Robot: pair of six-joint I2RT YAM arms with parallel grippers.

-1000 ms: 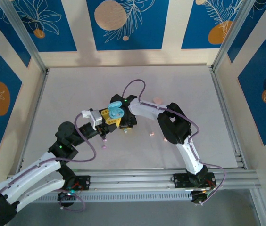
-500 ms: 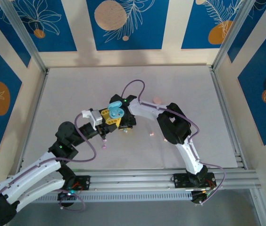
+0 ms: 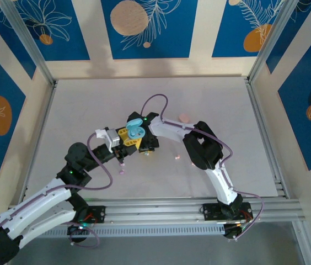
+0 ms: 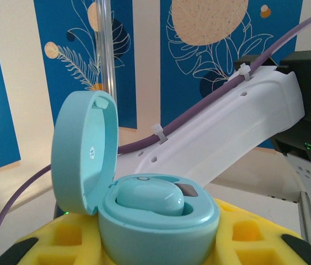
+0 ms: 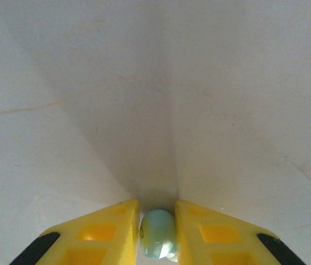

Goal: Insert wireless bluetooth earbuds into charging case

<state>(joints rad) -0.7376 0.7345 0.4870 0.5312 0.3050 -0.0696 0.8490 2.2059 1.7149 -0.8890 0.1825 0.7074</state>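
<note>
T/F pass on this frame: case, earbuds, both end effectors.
1. The light blue charging case has its lid open. True.
2. That case is empty. False: one light blue earbud sits in it.
3. The left end effector holds the case. True.
4. The right end effector is open and holds nothing. False: it is shut on a second light blue earbud.
5. Every earbud is stowed. False: a pink earbud lies loose on the table.

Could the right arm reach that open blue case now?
Probably yes: the case, lid up in the left gripper, sits some way above the right gripper, which pinches a blue bud.
</note>
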